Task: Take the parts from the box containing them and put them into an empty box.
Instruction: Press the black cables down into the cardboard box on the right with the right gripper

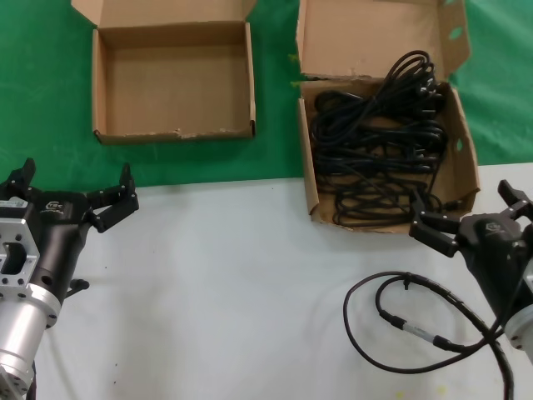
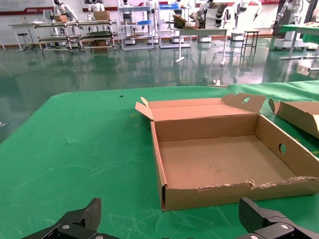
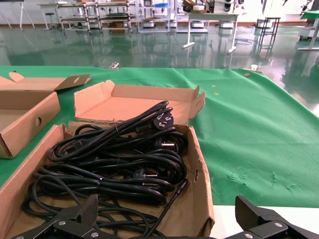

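Right claw: your right claw (image 1: 475,215) sits at the near right corner of the full box (image 1: 463,158), fingers spread wide and holding nothing. You can judge it is lined up to reach in over the low front wall.
Left claw: your left claw (image 1: 73,193) waits above the white table (image 1: 241,275) just short of the empty box (image 1: 104,92), also spread and empty. It looks parked facing that box, ready for the drop side of the job.
Cords: the power cords (image 1: 379,142) all lie in the full box, piled as overlapping loops. One plug (image 3: 163,120) rides on top at the far end, near the tall lid flap (image 1: 366,37).
Empty box: it sits on the green cloth (image 1: 275,125), apart from the full box, lid flap folded back so its floor is open from above.
Loose cable: a thicker black cable (image 1: 416,325) curls on the table beside your right arm. It is outside both boxes, so don't count it as a part.
Hard to see: you cannot separate one cord bundle from the next in the tangle, nor count them. The wrist views cut off both claws to bare fingertips (image 3: 82,211), and the right arm hides part of the full box's near corner.
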You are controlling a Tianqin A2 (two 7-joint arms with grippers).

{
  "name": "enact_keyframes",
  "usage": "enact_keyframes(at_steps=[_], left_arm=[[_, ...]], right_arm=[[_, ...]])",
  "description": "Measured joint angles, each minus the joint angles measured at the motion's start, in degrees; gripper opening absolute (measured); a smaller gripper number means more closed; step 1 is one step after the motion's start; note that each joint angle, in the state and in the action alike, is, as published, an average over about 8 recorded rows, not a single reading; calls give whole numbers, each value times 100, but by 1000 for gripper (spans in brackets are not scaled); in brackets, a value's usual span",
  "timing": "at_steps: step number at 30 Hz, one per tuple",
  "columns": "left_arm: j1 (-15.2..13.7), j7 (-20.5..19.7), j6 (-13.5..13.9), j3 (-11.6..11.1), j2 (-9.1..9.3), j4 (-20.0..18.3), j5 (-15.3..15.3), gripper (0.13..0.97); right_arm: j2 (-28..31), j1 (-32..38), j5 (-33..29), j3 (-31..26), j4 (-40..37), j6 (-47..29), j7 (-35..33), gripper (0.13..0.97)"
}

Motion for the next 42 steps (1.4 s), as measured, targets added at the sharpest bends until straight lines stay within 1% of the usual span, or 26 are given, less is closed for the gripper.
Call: enact_keyframes(at_steps=[17, 26, 34, 35, 38, 42], left_arm=[[0, 0, 0, 0, 0, 0, 0, 966], [0, 0, 0, 0, 0, 0, 0, 937], [0, 0, 0, 0, 0, 0, 0, 843], [0, 0, 0, 0, 0, 0, 0, 843], [0, 0, 0, 0, 0, 0, 0, 783], [0, 0, 0, 0, 0, 0, 0, 703]], right_arm=[[0, 0, 0, 0, 0, 0, 0, 966], [0, 0, 0, 0, 0, 0, 0, 966], [123, 18, 66, -106, 19, 94, 17, 966], [181, 23, 99, -153, 37, 132, 17, 966], [451, 45, 250, -363, 126, 288, -26, 966], [992, 141, 477, -761, 270, 505, -233, 966]])
